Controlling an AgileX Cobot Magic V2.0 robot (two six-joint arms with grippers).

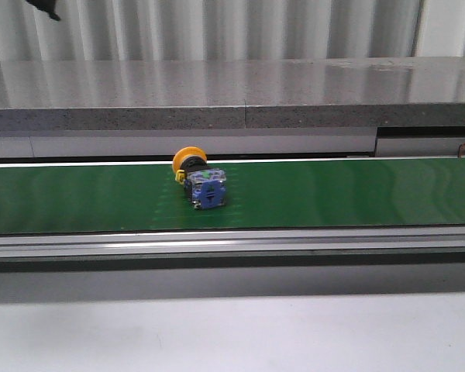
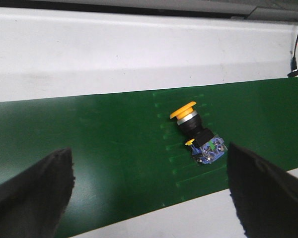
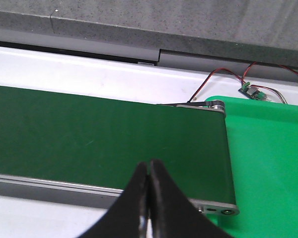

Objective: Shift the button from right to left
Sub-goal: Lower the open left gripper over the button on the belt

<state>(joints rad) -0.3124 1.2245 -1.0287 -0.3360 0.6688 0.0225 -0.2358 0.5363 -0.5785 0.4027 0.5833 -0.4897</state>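
Front view showing the button (image 1: 198, 177) lying on its side on the green conveyor belt (image 1: 356, 194), touching neither gripper, with the left gripper (image 2: 149, 191) hanging above and to the left of it, fingers (image 2: 32, 196) spread wide, and the right gripper (image 3: 149, 198) pressing its fingers together, holding nothing, above the belt's end.

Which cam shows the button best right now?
Left wrist view: the button lies on its side on the green belt between the open left gripper fingers, with cap, collar and contact block all visible. Front view shows it smaller, block end forward. Right wrist view misses it.
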